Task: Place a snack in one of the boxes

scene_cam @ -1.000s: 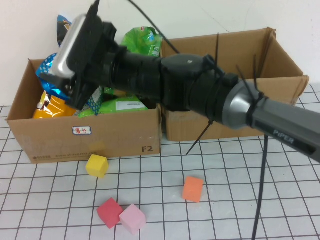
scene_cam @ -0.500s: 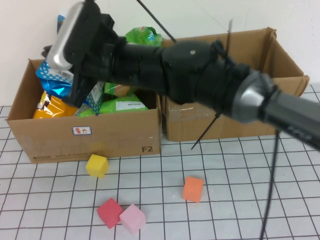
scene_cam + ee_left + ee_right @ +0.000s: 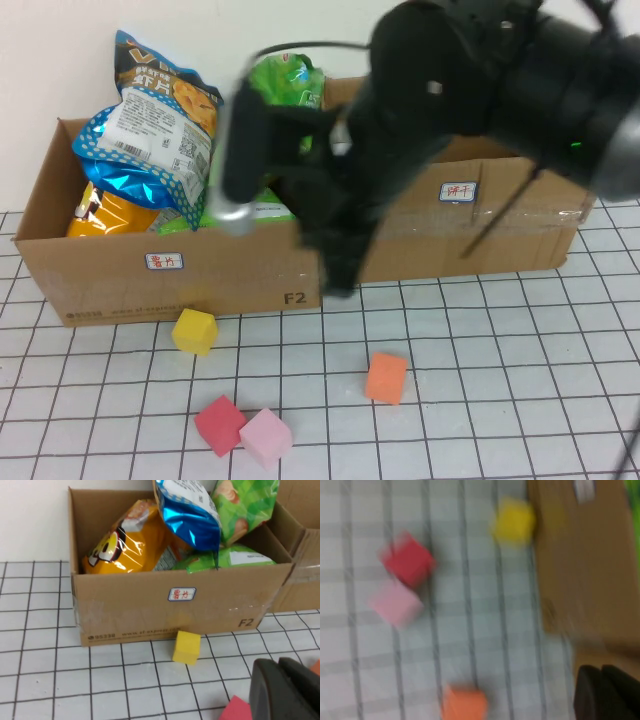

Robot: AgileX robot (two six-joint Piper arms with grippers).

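Observation:
A blue snack bag (image 3: pixel 150 120) stands upright in the left cardboard box (image 3: pixel 170 285), above an orange bag (image 3: pixel 100 215) and green bags (image 3: pixel 285 80). The left wrist view shows the blue snack bag (image 3: pixel 187 507) in that left box (image 3: pixel 150 615) too. My right gripper (image 3: pixel 340 280) hangs in front of the seam between the left box and the right box (image 3: pixel 520 225). Its fingers point down at the table, and the right gripper (image 3: pixel 600 675) is shut and empty. My left gripper (image 3: pixel 278 672) is shut and empty, high over the table. It is out of the high view.
Foam cubes lie on the gridded table in front of the boxes: yellow (image 3: pixel 194 331), orange (image 3: pixel 386 377), red (image 3: pixel 218 424) and pink (image 3: pixel 265 437). The right arm's black bulk hides much of the right box. A white wall stands behind the boxes.
My right gripper has shut and drawn back out of the left box, swinging right and down to the boxes' front. The blue bag stays in the left box, now uncovered.

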